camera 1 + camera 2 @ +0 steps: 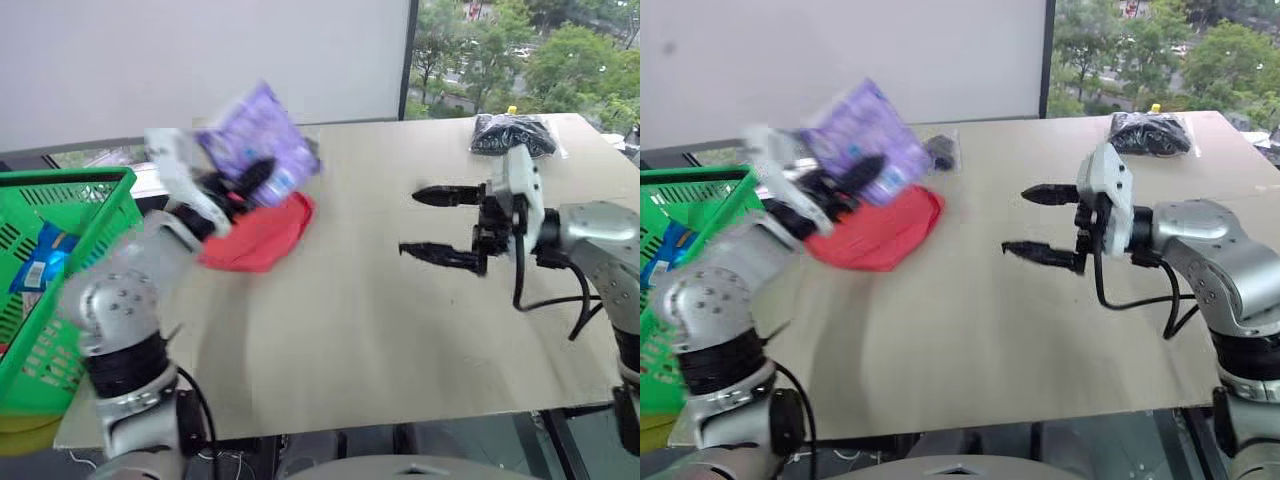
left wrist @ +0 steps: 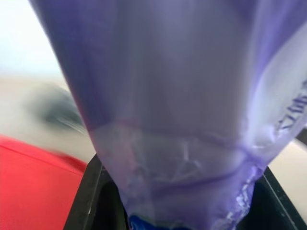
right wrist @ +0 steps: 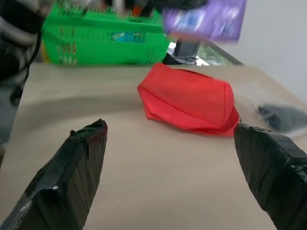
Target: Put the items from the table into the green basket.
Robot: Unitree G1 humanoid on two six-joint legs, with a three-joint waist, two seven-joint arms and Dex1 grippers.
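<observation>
The left gripper (image 1: 243, 180) pinches the purple tissue pack (image 1: 258, 140), lifted but not yet over the green basket (image 1: 110, 182), where a teal-and-white pack (image 1: 40, 262) already lies. The right gripper (image 1: 432, 225) hangs spread and empty. The red pouch (image 1: 258, 235) and two clear bags of black stuff (image 1: 512, 133) (image 1: 941, 151) remain on the table (image 1: 350, 330).

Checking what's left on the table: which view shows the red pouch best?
The right wrist view: the red pouch lies whole and unobstructed on the table. Both eye views hide part behind the left arm; the left wrist view catches one corner.

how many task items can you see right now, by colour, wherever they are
purple plastic tissue pack, held in the left hand above the table: 1
flat red fabric pouch: 1
clear bags of black stuff: 2
teal-and-white pack inside the green lattice basket: 1
total: 5
</observation>
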